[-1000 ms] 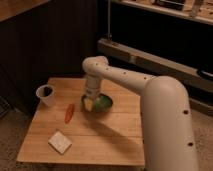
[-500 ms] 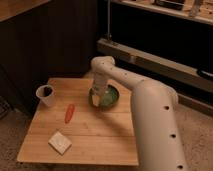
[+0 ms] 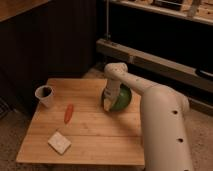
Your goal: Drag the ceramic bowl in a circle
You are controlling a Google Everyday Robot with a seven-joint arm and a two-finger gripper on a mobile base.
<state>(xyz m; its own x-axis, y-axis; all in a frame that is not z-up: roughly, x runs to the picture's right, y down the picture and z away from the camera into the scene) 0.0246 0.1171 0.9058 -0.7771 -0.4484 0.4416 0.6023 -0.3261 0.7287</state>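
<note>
**Bowl at the table's right side, gripper at its rim**

The ceramic bowl (image 3: 120,99) sits on the right part of the wooden table (image 3: 95,135), close to the right edge. The gripper (image 3: 108,103) reaches down at the bowl's left rim. Whether it pinches the rim or just presses on it I cannot tell.

To drag well, keep steady downward contact and sweep a smooth, modest loop toward the table's middle, since the near edge leaves little room on the right. A white cup (image 3: 44,96), a red-orange carrot-like piece (image 3: 68,113) and a pale sponge (image 3: 59,142) lie to the left, well apart. Dark cabinets and a shelf stand behind.
</note>
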